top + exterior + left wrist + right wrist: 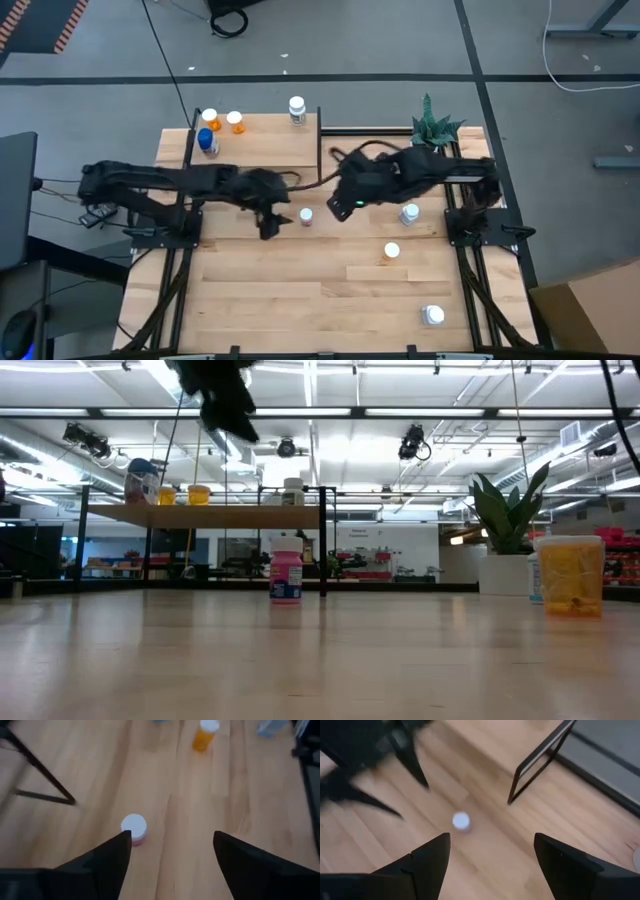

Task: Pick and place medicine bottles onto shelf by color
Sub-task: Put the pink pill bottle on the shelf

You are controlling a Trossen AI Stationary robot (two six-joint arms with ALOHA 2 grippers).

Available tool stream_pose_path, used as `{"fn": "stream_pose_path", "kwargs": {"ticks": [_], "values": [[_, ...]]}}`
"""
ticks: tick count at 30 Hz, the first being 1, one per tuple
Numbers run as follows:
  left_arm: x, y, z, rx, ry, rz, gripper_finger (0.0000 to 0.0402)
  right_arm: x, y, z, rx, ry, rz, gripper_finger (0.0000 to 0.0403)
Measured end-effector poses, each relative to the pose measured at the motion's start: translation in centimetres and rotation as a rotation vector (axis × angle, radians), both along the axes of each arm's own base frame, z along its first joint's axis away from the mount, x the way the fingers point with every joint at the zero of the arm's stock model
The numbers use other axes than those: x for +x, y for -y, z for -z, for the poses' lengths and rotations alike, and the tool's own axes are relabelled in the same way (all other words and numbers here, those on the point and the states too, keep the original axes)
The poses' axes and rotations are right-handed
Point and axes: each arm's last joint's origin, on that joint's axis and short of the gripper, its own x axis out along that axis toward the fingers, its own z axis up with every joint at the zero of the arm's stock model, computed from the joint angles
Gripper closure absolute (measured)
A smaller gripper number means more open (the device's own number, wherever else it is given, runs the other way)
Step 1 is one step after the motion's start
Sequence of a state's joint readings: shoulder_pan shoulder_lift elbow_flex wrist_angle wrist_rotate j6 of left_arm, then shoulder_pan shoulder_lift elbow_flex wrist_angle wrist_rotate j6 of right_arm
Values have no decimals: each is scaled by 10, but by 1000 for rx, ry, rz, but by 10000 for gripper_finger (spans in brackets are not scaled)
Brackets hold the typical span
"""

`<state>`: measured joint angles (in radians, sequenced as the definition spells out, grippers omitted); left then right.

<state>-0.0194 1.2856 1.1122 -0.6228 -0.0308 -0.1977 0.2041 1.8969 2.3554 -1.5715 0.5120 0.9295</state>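
Note:
A small pink bottle with a white cap [306, 215] [286, 577] [134, 828] [461, 820] stands upright on the table's middle, on its base. My left gripper [270, 222] [172, 840] hangs open just left of it, touching nothing. My right gripper [343, 208] [492, 842] hovers open just right of the bottle and above it. The shelf [250, 145] [210, 515] at the far left carries two orange bottles [236, 122], a blue one [207, 140] and a white one [297, 108]. More bottles stand on the table: an orange one [392, 251] [570, 575] and two others [410, 212].
A potted spiky plant [433, 125] [510, 525] stands at the far right. A bottle [434, 316] sits near the front right. The shelf's black legs [535, 767] come down onto the table close behind the pink bottle. Bare wood [260, 300] lies at the near left.

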Motion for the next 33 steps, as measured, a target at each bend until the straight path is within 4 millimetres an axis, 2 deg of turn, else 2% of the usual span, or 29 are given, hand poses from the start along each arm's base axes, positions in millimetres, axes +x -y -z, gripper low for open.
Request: {"fn": "stream_pose_path", "kwargs": {"ticks": [4,7,19,28,33], "values": [[24,-2,34,-7,-135,10,99,-16,-10,-14,-40,90,51,107],[38,-2,50,6,-161,27,90,-20,-16,-16,-43,110,52,107],[60,-4,70,143,-139,75,55,-19,-25,-14,-28,99,20,107],[71,-11,102,109,-248,4,51,-20,-26,-14,-20,97,13,107],[74,-17,112,87,-270,-53,51,-21,-30,-14,-18,96,1,107]]}}
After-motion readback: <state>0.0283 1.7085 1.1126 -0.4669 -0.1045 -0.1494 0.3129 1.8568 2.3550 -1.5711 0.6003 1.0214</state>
